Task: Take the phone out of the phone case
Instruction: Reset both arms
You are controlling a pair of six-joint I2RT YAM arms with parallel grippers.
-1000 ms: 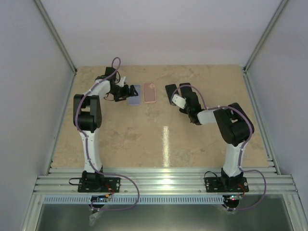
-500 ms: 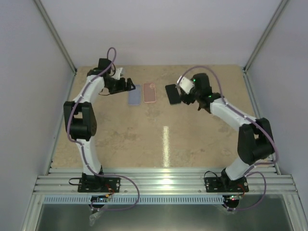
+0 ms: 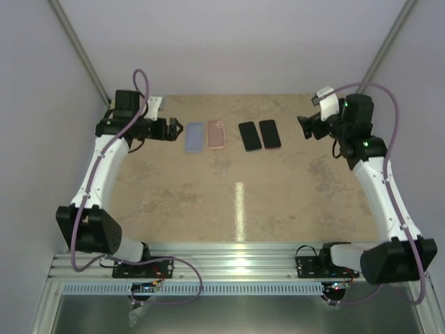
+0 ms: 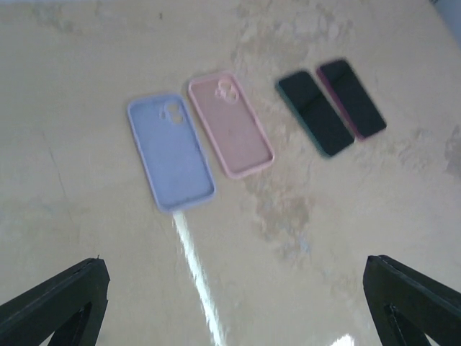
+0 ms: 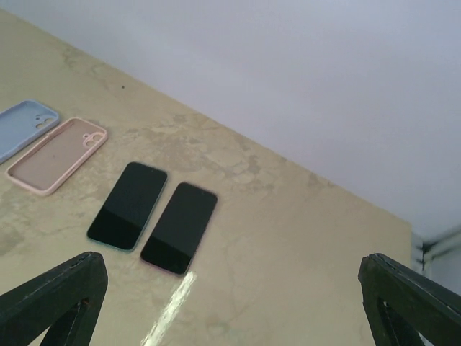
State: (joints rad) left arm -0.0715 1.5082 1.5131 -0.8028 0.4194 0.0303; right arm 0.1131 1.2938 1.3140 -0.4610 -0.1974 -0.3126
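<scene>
Top view: blue case [image 3: 194,137], pink case [image 3: 217,134], green phone [image 3: 249,136], red phone [image 3: 270,133] lined up; left gripper [image 3: 169,130], right gripper [image 3: 304,126] spread apart.

1. Four items lie flat in one row across the far part of the table [image 3: 174,202].
2. Left to right: first case [image 3: 194,136], second case [image 3: 217,133], first phone [image 3: 249,136], second phone [image 3: 269,133].
3. The cases sit just beside each other, as do the phones.
4. Both phones lie on the table, outside the cases.
5. The left gripper [image 3: 170,130] is just left of the first case.
6. The right gripper [image 3: 304,126] is right of the second phone, apart from it.
</scene>
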